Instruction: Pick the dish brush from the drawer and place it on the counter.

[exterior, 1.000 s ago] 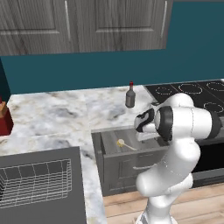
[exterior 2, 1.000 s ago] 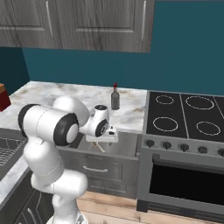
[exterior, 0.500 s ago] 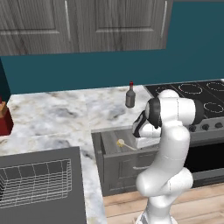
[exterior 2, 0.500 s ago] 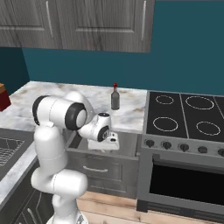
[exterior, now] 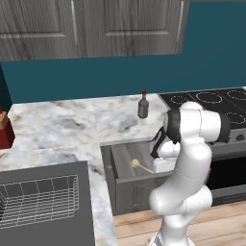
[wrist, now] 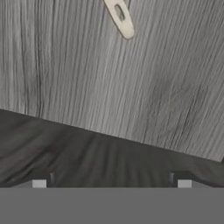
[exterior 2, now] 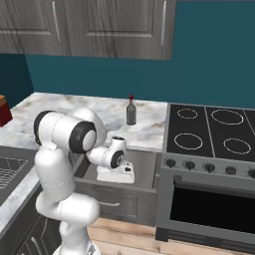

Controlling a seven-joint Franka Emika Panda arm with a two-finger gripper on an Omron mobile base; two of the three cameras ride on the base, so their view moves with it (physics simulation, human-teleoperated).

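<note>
Currently you have the gripper (exterior 2: 115,175) lowered into the open drawer (exterior: 126,192), arm folded closer than a second ago, jaws spread wide, empty. Dish brush (exterior: 142,166) lies on the drawer floor toward its left wall, ungrasped; the counter (exterior: 62,127) awaits it.

You are looking at no readable text, label, brand, number or sign on anything in these views.

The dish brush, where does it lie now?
In the left base view the dish brush lies inside the open drawer, beside the white arm and below the counter.
</note>
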